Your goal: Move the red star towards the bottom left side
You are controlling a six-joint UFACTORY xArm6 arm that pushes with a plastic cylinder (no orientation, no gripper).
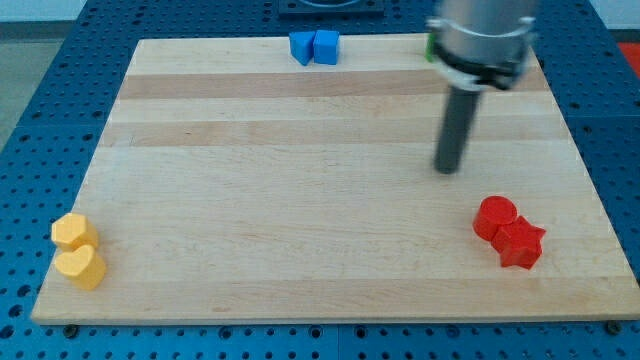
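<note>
The arm comes down from the view's top right, its pale grey cylindrical body blurred, and ends in a straight dark rod that stands close to upright over the worktop (300,200). The tool is this plain rod; it has no jaws to open or close and it grips nothing. Its lower end, the tip (447,170), sits on or just above the wood in the right half of the board, and whether it actually meets the surface cannot be told. No block touches it. The red star (521,244) lies near the bottom right corner of the worktop, below the tip and further toward the view's right, with a clear strip of bare wood between the two. A second red block (495,217), rounded in outline, sits against the star's upper left side, touching it, so that this rounded piece is the nearer of the pair to the tip. Two blue blocks (314,47) stand side by side, touching, at the top edge near the middle, well apart from the tip. A green block (431,46) shows only as a sliver behind the arm's body at the top edge, its shape hidden. At the far bottom left, two yellow blocks sit together at the worktop's edge: one with flat angular sides (73,231) and, just below and touching it, a yellow heart (82,267).
</note>
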